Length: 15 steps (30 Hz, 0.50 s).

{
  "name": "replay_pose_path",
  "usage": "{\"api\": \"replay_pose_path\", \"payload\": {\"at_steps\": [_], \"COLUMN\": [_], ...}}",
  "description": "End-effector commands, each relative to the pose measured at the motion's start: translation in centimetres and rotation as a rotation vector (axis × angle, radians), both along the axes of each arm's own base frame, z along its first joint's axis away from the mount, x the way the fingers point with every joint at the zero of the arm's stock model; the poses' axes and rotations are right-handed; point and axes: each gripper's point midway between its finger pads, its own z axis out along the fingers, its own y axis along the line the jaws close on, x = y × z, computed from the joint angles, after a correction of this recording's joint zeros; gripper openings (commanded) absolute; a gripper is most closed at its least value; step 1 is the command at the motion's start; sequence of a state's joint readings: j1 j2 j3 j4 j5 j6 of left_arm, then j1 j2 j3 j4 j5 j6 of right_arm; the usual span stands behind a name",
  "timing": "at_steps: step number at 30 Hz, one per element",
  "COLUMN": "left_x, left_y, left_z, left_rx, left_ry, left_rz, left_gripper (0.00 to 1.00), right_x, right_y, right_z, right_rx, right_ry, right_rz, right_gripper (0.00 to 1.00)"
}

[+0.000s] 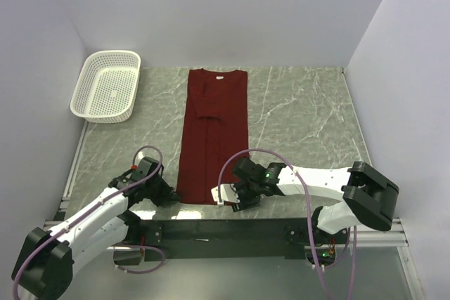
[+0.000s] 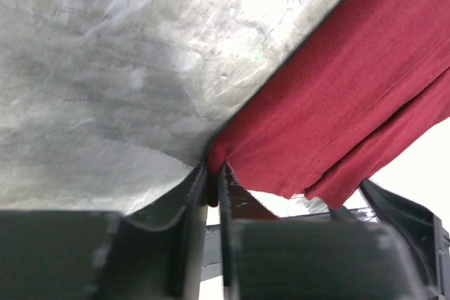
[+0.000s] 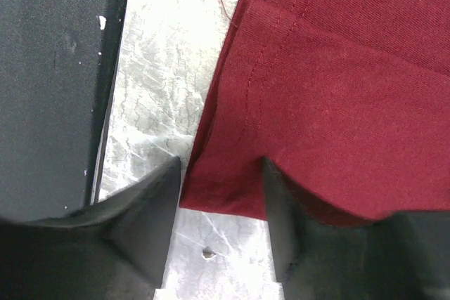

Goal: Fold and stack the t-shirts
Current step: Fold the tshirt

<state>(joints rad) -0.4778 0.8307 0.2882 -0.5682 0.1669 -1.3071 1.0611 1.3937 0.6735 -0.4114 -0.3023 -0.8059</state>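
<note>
A maroon t-shirt [image 1: 214, 131] lies flat on the marble table, folded lengthwise into a long strip, collar at the far end. My left gripper [image 1: 171, 194] is at its near left corner, shut on the hem; in the left wrist view the fingers [image 2: 200, 180] pinch the shirt corner [image 2: 337, 117], lifted slightly off the table. My right gripper [image 1: 228, 198] is at the near right corner, open; in the right wrist view the two fingers [image 3: 151, 198] straddle the shirt's hem corner [image 3: 232, 184], which lies on the table.
A white mesh basket [image 1: 107, 86] stands at the far left of the table. The table's dark front rail [image 1: 211, 228] runs just on the near side of both grippers. Grey walls enclose the left, back and right sides.
</note>
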Motion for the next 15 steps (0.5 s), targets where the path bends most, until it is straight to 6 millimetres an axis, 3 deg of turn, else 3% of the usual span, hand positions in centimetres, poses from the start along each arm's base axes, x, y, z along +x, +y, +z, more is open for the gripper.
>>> {"api": "replay_pose_path", "payload": {"at_steps": [1,5,9,11,15], "left_x": [0.4,0.8,1.2,1.3,2.0], "left_y": [1.3,0.7,-0.1,-0.3,-1.0], "left_z": [-0.9,-0.3,0.9,1.4,3.2], "left_rx": [0.080,0.055,0.009,-0.003,-0.049], "left_ry": [-0.015,-0.039,-0.070,-0.079,-0.120], "left_rz": [0.024,0.004,-0.012,-0.012,-0.010], "left_gripper": [0.13,0.01,0.00,0.00,0.00], "right_x": [0.3,0.4,0.4,0.4,1.1], "right_y": [0.5,0.4,0.6,0.8,1.1], "right_z": [0.1,-0.2,0.1,0.3,1.8], "right_rx": [0.013,0.000,0.008,0.017,0.056], "right_ry": [-0.018,-0.020,-0.022,-0.016,0.006], "right_rz": [0.008,0.008,0.007,0.003,-0.021], "right_gripper": [0.52,0.36,0.18,0.00,0.00]}}
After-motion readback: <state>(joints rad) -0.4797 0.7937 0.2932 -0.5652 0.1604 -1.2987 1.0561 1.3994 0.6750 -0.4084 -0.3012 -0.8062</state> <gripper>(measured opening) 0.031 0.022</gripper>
